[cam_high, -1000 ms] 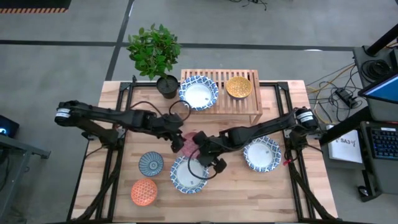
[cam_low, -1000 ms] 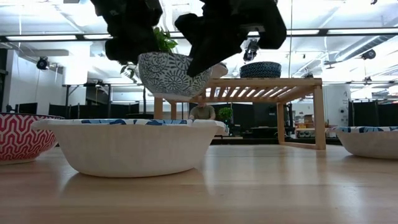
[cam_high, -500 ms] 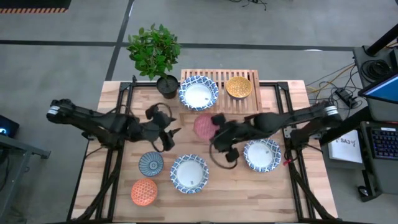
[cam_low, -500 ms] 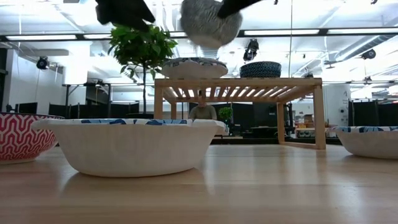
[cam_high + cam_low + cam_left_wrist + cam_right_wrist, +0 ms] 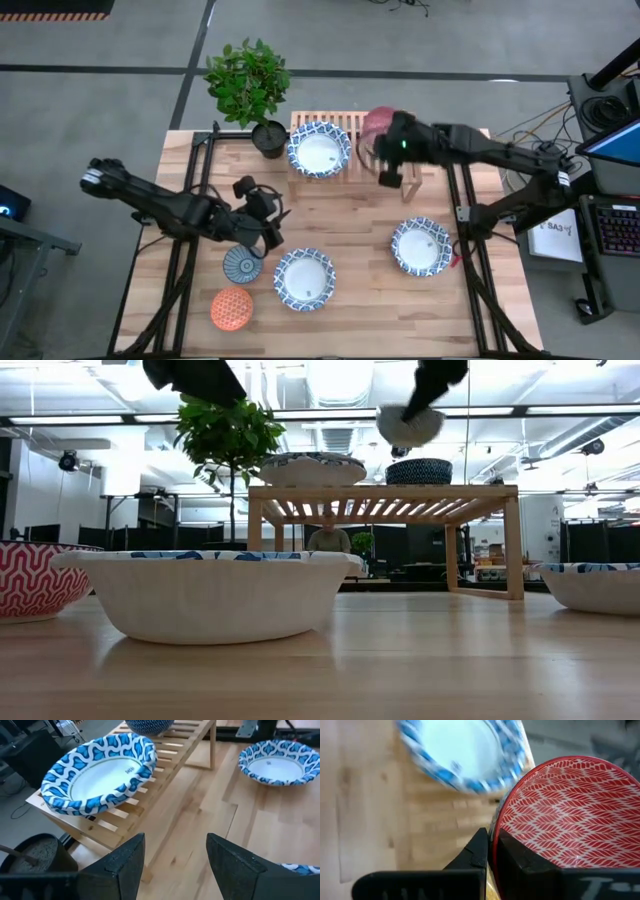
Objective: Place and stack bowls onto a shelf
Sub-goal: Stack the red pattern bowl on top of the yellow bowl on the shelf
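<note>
My right gripper is shut on a small red bowl, held high over the right end of the slatted shelf. In the low view this bowl hangs above a dark patterned bowl that stands on the shelf. A wide blue-white bowl sits on the shelf's left part. Two more wide bowls, a teal bowl and an orange bowl rest on the table. My left gripper stands open over the table's left middle, touching nothing. My right gripper pinches the red bowl's rim between its two fingers, one finger on the outside and one inside the bowl. The fingers slant downward from the table's right side. The bowl is lifted clear of the shelf and tilted only slightly.
A black pot with a green plant stands at the shelf's left end. Bare wood lies between the shelf and the near bowls. A person sits far behind the table. Equipment stands beside the table's right edge.
My right gripper has carried the red bowl from the table's middle up and toward the far edge, to above the shelf's right end, turning as it went. My left gripper has drawn back a little toward the table's left and turned, staying open.
</note>
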You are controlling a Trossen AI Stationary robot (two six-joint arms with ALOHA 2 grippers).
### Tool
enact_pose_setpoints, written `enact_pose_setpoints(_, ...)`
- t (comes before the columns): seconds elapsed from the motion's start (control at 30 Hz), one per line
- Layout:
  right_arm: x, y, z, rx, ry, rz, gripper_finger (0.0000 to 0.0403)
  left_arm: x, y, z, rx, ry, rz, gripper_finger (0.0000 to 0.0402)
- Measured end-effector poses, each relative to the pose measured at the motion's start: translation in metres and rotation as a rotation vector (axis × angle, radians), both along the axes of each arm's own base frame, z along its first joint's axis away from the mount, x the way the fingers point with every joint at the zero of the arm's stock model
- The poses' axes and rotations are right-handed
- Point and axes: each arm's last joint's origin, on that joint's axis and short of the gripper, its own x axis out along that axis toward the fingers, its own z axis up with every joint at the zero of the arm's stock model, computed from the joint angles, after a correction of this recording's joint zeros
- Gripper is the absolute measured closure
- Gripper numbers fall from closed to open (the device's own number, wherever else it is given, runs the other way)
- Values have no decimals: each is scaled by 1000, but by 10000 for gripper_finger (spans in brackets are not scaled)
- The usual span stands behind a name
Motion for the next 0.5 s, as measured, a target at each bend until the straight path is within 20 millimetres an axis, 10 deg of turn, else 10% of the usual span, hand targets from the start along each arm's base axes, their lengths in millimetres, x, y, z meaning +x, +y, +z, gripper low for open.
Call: enact_pose_setpoints(0.5,-10,-38,-13,185,-10,-38,390,8,-3,-15,-4,58,25,207)
